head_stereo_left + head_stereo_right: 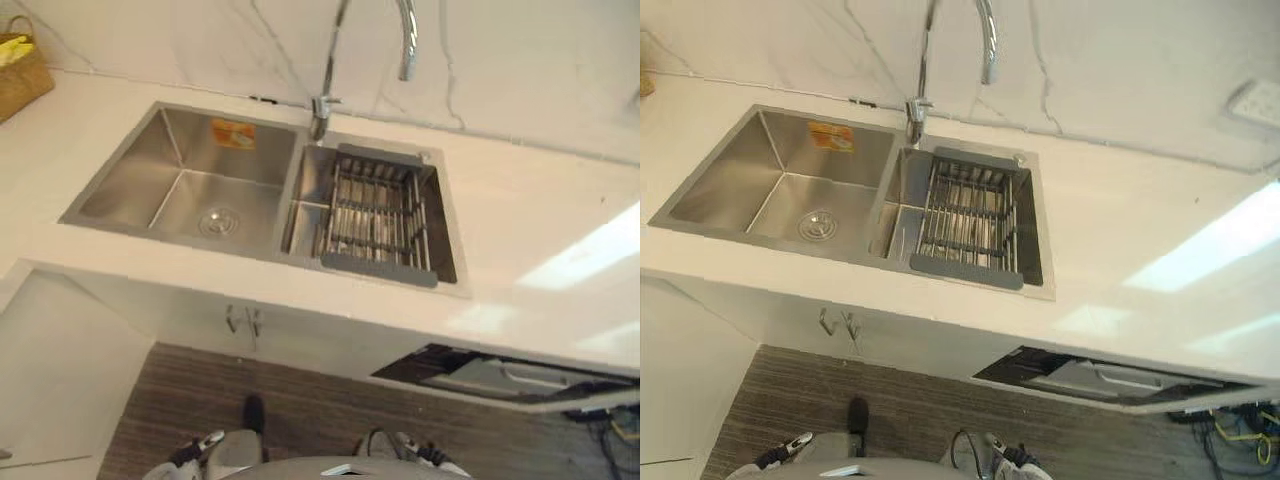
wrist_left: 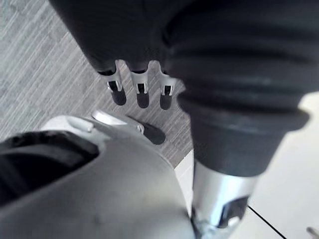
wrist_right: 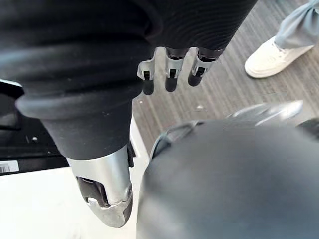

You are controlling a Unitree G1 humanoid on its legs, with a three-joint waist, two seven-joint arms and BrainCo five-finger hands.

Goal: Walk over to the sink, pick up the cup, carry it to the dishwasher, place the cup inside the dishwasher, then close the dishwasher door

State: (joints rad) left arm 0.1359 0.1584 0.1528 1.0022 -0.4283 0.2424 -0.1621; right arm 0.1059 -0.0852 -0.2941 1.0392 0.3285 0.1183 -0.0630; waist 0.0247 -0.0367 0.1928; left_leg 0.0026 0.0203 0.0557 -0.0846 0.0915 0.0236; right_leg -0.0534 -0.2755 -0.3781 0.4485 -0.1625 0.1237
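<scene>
A steel double sink (image 1: 130, 170) is set in the white counter ahead of me. Its left basin has a bare floor with a round drain (image 1: 218, 221). A wire dish rack (image 1: 375, 215) with grey end grips fills the right basin. Below the counter to the right, the dishwasher (image 1: 500, 378) stands partly open, dark inside with a grey rack showing. My left hand (image 2: 142, 89) hangs at my side over the striped floor, fingers relaxed and holding nothing. My right hand (image 3: 171, 74) hangs the same way, with nothing in it.
A tall curved faucet (image 1: 325, 90) rises between the basins. A woven basket (image 1: 20, 70) sits on the counter's far left. Two cabinet door handles are below the counter front. A person's white shoe (image 3: 271, 55) stands on the floor near my right side.
</scene>
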